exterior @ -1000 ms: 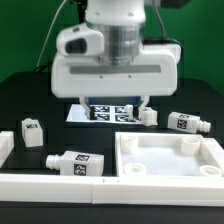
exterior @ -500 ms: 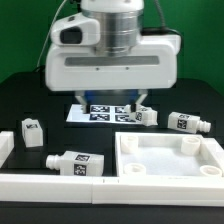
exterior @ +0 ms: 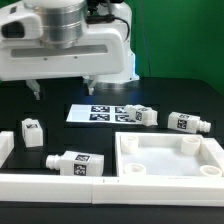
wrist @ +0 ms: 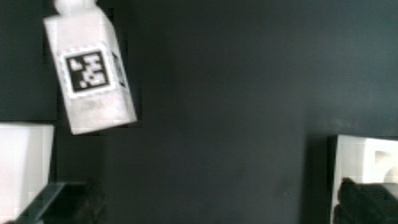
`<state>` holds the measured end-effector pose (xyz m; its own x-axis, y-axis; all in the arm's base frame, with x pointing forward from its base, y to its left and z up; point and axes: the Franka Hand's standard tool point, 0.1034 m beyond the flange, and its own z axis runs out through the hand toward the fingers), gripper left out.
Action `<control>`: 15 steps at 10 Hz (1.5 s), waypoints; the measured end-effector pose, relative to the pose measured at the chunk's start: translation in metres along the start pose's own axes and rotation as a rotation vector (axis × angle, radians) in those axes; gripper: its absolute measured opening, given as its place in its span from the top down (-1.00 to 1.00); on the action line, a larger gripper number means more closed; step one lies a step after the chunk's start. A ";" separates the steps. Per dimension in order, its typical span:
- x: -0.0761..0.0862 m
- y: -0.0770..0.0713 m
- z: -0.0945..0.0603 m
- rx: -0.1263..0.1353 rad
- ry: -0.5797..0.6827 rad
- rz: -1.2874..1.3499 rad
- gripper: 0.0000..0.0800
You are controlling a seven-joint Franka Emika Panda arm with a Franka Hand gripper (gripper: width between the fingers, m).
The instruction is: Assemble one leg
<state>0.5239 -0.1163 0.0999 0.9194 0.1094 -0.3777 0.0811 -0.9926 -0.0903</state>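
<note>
Legs lie loose on the black counter [exterior: 50,125], four alike in the exterior view. The far-left leg [exterior: 30,132] is well apart from the rest. The front leg [exterior: 75,161] lies on its side just beside the tabletop [exterior: 170,160]. The middle leg [exterior: 140,114] sits at the edge of the marker board [exterior: 100,112] toward the exterior view's right, and the right leg [exterior: 187,123] lies beyond it. Each carries black-and-white square tags (patterns only, no readable writing). The claw [exterior: 62,91] hangs above the counter toward the exterior view's left, fingers spread wide, holding nothing. In the wrist view a tagged leg [wrist: 89,70] lies on the counter, apart from the claw [wrist: 210,205]; I cannot tell which of the four it is.
</note>
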 end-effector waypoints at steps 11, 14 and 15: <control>-0.012 0.057 0.055 -0.064 -0.517 -0.130 -0.62; -0.010 0.057 0.067 -0.115 -0.548 -0.096 -0.62; -0.010 0.064 0.069 -0.112 -0.550 -0.086 -0.62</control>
<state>0.4934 -0.1773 0.0347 0.5746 0.1716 -0.8003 0.2148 -0.9751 -0.0548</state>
